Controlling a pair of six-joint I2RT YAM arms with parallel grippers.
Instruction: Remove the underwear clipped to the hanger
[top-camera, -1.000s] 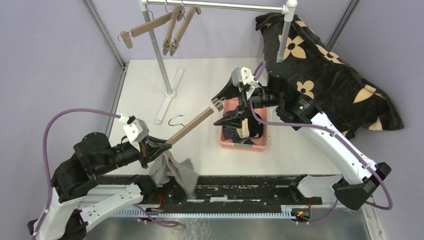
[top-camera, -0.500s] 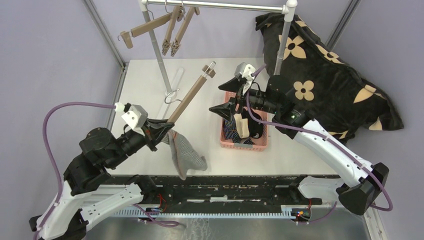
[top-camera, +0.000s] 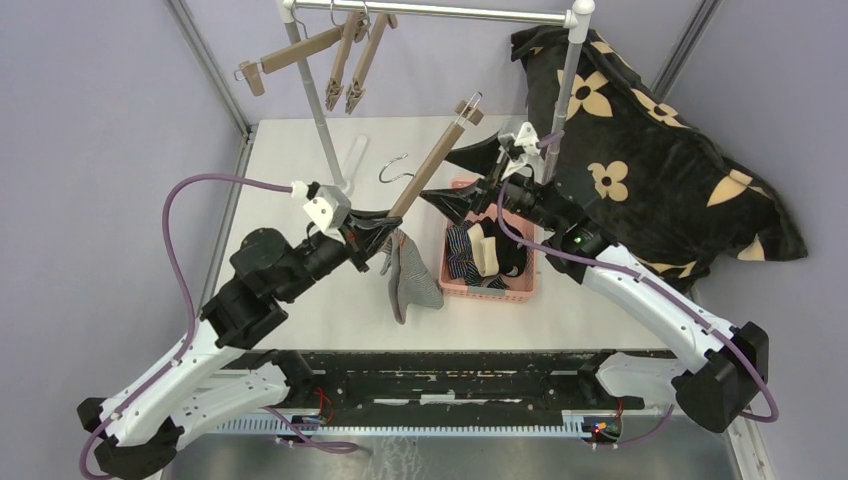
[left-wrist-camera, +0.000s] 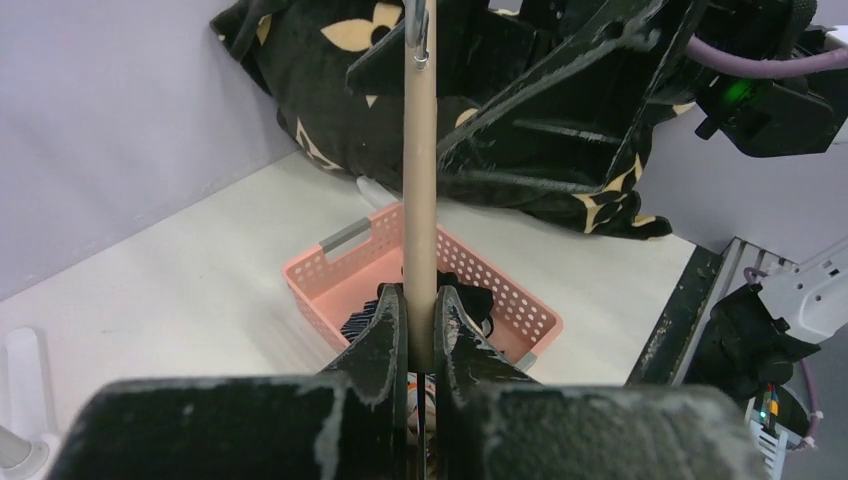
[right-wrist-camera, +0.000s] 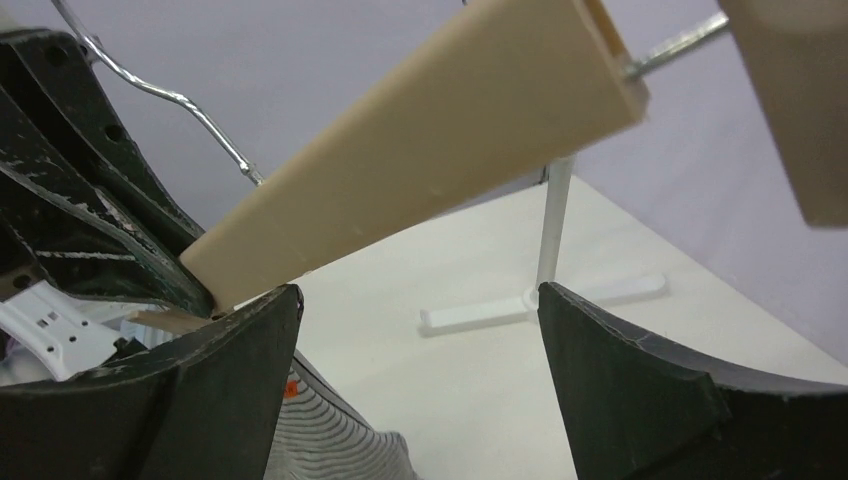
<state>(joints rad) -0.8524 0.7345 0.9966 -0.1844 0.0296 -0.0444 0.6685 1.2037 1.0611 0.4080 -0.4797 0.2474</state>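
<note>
White tabletop (top-camera: 300, 180) beneath, we clamp the wooden hanger (top-camera: 432, 165) in our left gripper (top-camera: 380, 228). The grey-and-white striped underwear (top-camera: 412, 282) dangles clipped beside the pink basket (top-camera: 487, 292). Our right gripper (top-camera: 465, 178) gapes wide. Tugging sideways could twist the hanger loose.

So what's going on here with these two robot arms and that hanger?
The left pincer is clamped on a wooden hanger, holding it tilted above the table. A grey-and-white striped pair of underwear hangs from the hanger's lower end, by that pincer. The right pincer is open near the hanger's upper part, over a pink basket, holding nothing. Three other pairs, a navy striped one, a cream one and a black one, lie in the basket.
</note>
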